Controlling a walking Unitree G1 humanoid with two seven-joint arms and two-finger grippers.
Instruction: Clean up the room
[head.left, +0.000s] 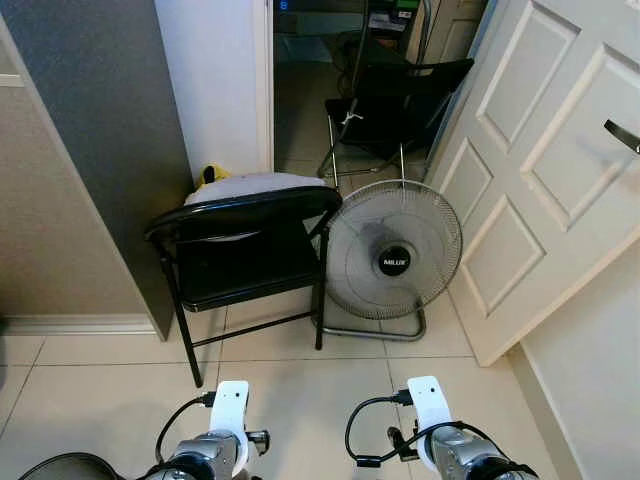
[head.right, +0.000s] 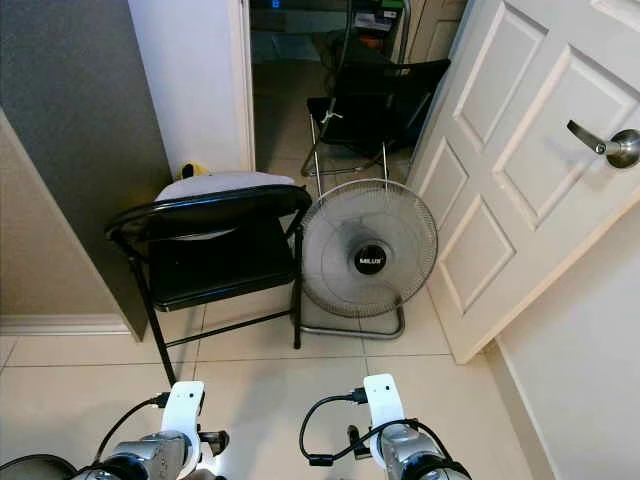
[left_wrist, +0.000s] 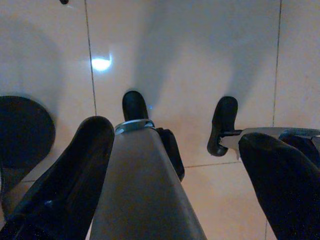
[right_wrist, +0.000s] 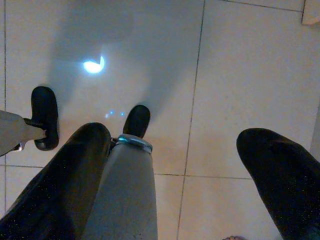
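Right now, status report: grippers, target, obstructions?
Left gripper and right gripper open, hanging over bare tile. Nothing held. Folding chair and floor fan stand in the open doorway ahead.

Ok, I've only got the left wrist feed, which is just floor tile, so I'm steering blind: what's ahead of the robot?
Observer: A black folding chair stands ahead to the left, next to the doorway.
Operator: Anything else in the way there?
Observer: A floor fan stands on the tile just right of that chair, in front of the opening.
Operator: Is the door open?
Observer: Yes, the white door is swung open on the right.
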